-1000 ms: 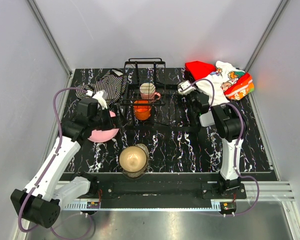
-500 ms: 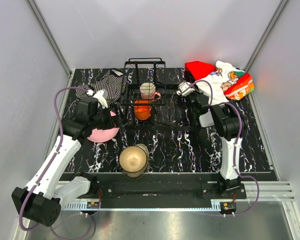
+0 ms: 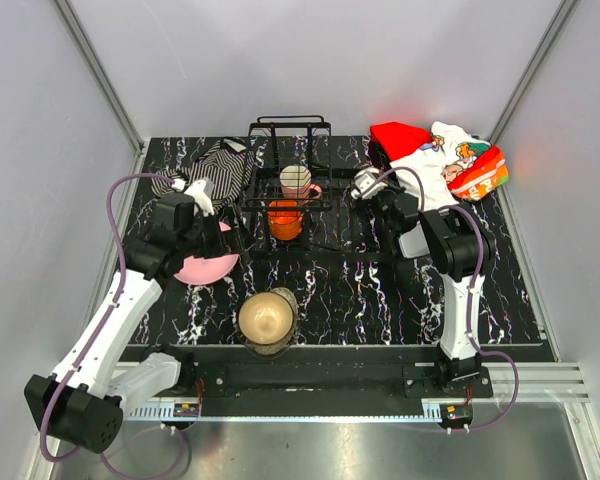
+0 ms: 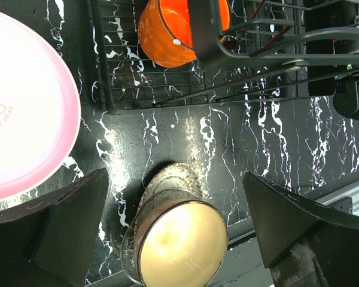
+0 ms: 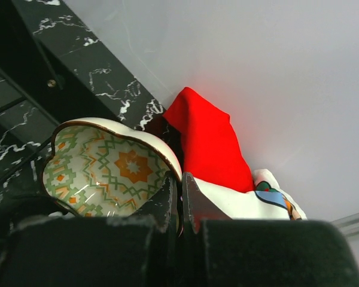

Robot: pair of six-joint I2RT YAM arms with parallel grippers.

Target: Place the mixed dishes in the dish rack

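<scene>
Your right fingers (image 5: 198, 210) are pressed together on the rim of the small floral patterned cup (image 5: 105, 170), one inside the lip and one outside. The cup is tipped so its green-and-orange inside faces the wrist camera. From above, the cup (image 3: 364, 184) is over the right end of the dish rack (image 3: 290, 125), within its frame. You cannot tell whether it touches the rack.

Your left fingers (image 4: 72, 233) are spread wide with nothing between them. They hang over the counter between the pink round plate (image 4: 24, 113) and the near-left corner of the rack (image 4: 227, 78).

The rack stands at the far middle of the counter, its raised section at the left end. Two dishes are inside it:
- the cream-pink mug (image 3: 298, 180)
- the small orange cup (image 3: 285, 220), just in front of the mug on the near side

Still on the counter:
- The pink plate (image 3: 208, 266) lies flat just left of the rack, partly under your left arm.
- The brownish bowl (image 3: 268, 318) stands open side up near the front edge, between the two arm bases.

The striped cloth (image 3: 220, 165) lies at the far left. The red-white printed cloth (image 3: 435, 150) is bunched at the far right, just behind the held cup.
</scene>
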